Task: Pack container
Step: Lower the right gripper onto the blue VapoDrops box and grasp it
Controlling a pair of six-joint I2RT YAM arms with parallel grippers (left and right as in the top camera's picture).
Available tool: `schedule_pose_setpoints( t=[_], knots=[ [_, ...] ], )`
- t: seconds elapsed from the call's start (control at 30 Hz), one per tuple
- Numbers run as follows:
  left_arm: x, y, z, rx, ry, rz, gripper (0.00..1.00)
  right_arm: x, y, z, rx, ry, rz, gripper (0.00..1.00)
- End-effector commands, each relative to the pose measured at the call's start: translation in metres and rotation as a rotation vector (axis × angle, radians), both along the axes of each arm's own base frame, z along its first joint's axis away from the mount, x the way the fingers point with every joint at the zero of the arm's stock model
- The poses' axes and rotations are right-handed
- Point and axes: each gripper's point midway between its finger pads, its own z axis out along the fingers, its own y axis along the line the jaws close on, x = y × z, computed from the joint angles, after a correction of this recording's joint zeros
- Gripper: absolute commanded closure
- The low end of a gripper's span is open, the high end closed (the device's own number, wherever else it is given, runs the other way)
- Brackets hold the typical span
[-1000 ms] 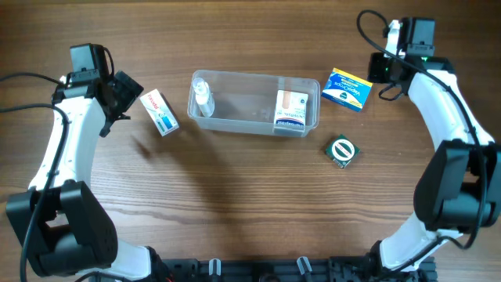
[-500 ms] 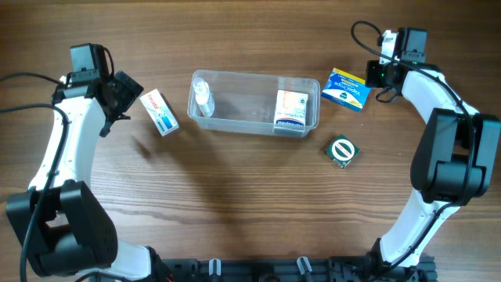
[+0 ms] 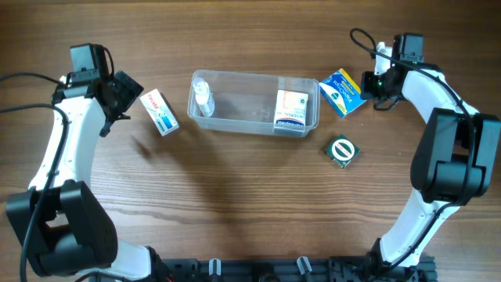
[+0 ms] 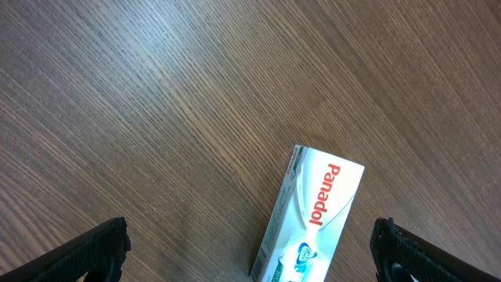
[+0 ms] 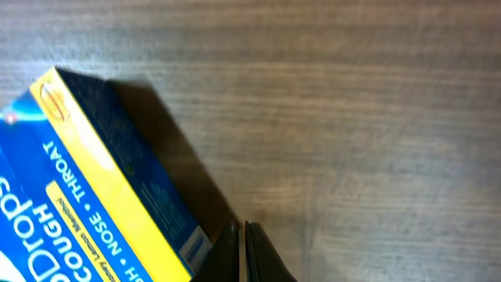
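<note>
The container [image 3: 254, 75], a clear tub, lies at the table's middle back, holding a small clear bottle [image 3: 203, 98] and a white box [image 3: 290, 112]. A white Panadol box [image 3: 160, 112] [image 4: 313, 219] lies to its left. My left gripper [image 3: 125, 100] [image 4: 250, 247] hangs open just left of that box, its fingers wide on either side of the box's near end. A blue and yellow cough-drops box [image 3: 342, 91] [image 5: 86, 204] lies askew by the tub's right end. My right gripper [image 3: 368, 84] [image 5: 244, 235] is shut, empty, its tips against that box's right end.
A small square packet with a green and white round mark [image 3: 341, 151] lies in front of the blue box. Bare wood table [image 3: 250, 204] spreads across the front. Cables loop behind the right wrist.
My right gripper has come down and to the left against the blue box, and the box has turned and slid a little toward the tub. The left arm has not moved.
</note>
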Motion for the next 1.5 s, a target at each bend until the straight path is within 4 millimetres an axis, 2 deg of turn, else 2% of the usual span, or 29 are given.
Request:
schedule_pose_setpoints(
  t=[0.0,0.17,0.33,0.43,0.53,0.7,0.83,0.9,1.03,1.17,1.47],
  knots=[
    [0.002,0.004,0.001,0.011,-0.002,0.016,0.00,0.000,0.003,0.010,0.022,-0.001,0.007,0.96],
    [0.002,0.004,0.001,0.011,-0.002,0.016,0.00,0.000,0.002,0.035,0.019,-0.039,-0.009,0.96],
    [0.002,0.004,0.001,0.011,-0.002,0.016,0.00,0.003,0.002,0.078,0.017,-0.127,-0.031,0.96],
    [0.002,0.004,0.001,0.011,-0.002,0.016,0.00,-0.004,0.006,0.108,0.036,-0.161,-0.063,0.96],
    [0.002,0.004,0.001,0.011,-0.002,0.016,0.00,-0.021,0.021,0.124,0.057,-0.137,-0.059,0.96],
    [0.002,0.004,0.001,0.011,-0.002,0.016,0.00,-0.051,0.058,0.111,0.100,0.009,-0.063,0.96],
    [0.002,0.004,0.001,0.011,-0.002,0.016,0.00,-0.058,0.086,0.109,0.129,0.039,-0.053,0.96],
    [0.002,0.004,0.001,0.011,-0.002,0.016,0.00,-0.061,0.107,0.110,0.146,0.046,-0.019,0.96],
    [0.002,0.004,0.001,0.011,-0.002,0.016,0.00,-0.064,0.126,0.110,0.151,0.054,0.000,0.96],
    [0.002,0.004,0.001,0.011,-0.002,0.016,0.00,-0.066,0.134,0.110,0.151,0.054,0.013,0.96],
    [0.002,0.004,0.001,0.011,-0.002,0.016,0.00,-0.065,0.130,0.105,0.145,0.067,-0.045,0.96]
  ],
)
